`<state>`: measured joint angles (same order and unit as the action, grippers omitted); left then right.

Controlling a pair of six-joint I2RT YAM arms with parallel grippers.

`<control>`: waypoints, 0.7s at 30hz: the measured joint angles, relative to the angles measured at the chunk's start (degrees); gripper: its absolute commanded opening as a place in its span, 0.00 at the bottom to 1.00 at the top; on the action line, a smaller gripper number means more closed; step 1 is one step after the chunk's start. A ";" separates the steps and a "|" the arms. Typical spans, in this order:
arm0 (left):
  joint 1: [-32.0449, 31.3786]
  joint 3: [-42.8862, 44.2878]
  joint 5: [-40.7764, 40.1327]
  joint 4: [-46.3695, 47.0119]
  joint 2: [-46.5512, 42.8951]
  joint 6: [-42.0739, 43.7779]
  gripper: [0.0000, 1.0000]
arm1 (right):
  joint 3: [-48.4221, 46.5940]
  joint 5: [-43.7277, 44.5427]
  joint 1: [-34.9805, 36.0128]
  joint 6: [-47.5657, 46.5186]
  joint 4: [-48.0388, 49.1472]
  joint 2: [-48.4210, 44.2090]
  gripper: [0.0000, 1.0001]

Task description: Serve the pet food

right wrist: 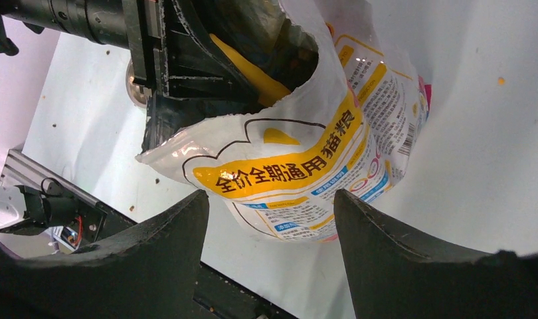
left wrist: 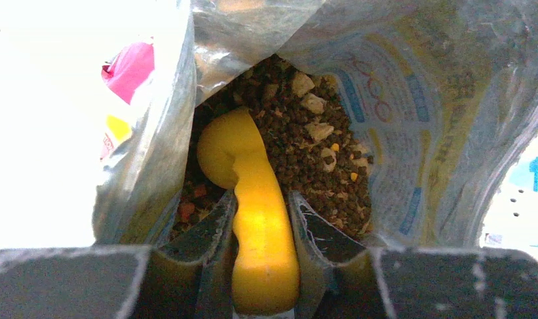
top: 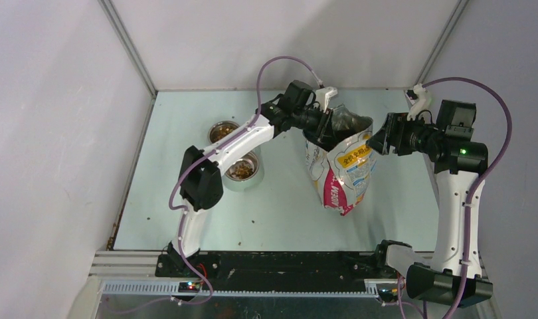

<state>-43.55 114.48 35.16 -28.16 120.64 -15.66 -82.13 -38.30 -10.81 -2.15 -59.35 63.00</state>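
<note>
The printed foil bag (top: 339, 166) stands open in the middle of the table. My left gripper (top: 326, 123) reaches into its mouth, shut on the handle of the yellow scoop (left wrist: 263, 219). The scoop's bowl (left wrist: 220, 149) dips into the pet food (left wrist: 313, 159), a heap of dark-brown kibble inside the bag. My right gripper (top: 380, 143) is open and empty, just right of the bag's rim, not touching it. In the right wrist view the bag (right wrist: 299, 166) sits beyond the spread fingers (right wrist: 386, 246), and the scoop (right wrist: 250, 70) shows inside the bag.
Two steel bowls stand left of the bag: the far one (top: 223, 131) and the near one (top: 243, 167), both holding kibble. A few stray pellets (right wrist: 500, 81) lie on the table. Walls enclose the table on three sides.
</note>
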 measured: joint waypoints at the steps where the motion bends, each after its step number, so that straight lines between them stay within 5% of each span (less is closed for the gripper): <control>1: 0.00 0.20 -0.04 -0.26 -0.02 -0.02 0.00 | 0.00 0.11 0.00 -0.02 0.00 0.00 0.72; 21: 1.38 1.46 2.32 -2.51 -3.45 -8.37 0.00 | 0.09 3.76 -0.22 -3.50 -1.42 0.04 0.72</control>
<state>-42.17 115.94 37.47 -30.68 117.19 -24.03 -82.04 -34.54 -11.03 -5.65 -60.77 63.05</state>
